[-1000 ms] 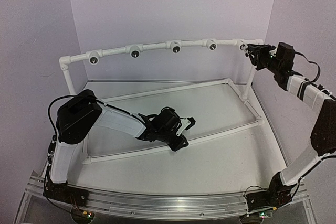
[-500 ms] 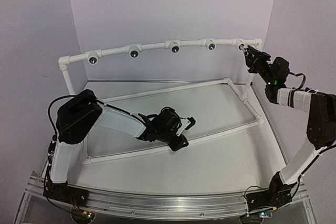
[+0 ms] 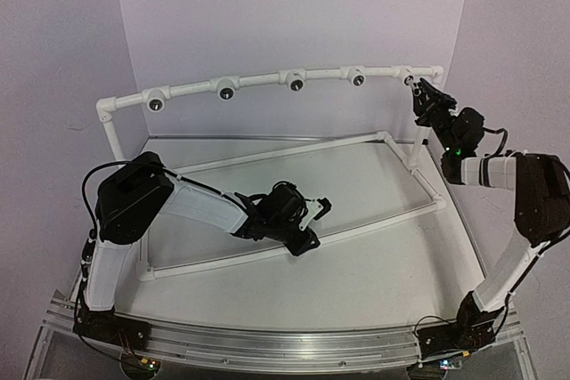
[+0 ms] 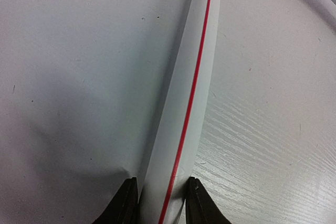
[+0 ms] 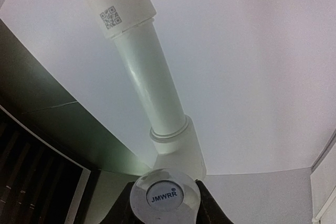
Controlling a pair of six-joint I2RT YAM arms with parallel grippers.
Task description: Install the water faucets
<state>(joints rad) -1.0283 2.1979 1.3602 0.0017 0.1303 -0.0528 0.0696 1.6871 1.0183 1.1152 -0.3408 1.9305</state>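
Observation:
My right gripper (image 3: pixel 419 92) is raised at the right end of the upper white pipe (image 3: pixel 258 80), against the rightmost fitting (image 3: pixel 409 78). In the right wrist view it (image 5: pixel 164 203) is shut on a shiny silver faucet (image 5: pixel 165 196) with a round cap marked JMWRR. The faucet sits right below a white tee fitting (image 5: pixel 181 148). My left gripper (image 3: pixel 307 224) is low on the table, shut on the front base pipe (image 3: pixel 374 227). That pipe is white with a red stripe (image 4: pixel 184 114) and runs between the fingers (image 4: pixel 127 203).
The upper pipe carries several round white fittings with dark holes (image 3: pixel 226 89) and stands on corner posts (image 3: pixel 118 142). Base pipes (image 3: pixel 294 150) frame the white table. Purple walls close the back and both sides. A metal rail (image 3: pixel 267 344) runs along the near edge.
The right arm has folded, its forearm dropping lower and closer to the frame, while the gripper stays at the rightmost fitting. The left arm has not moved.

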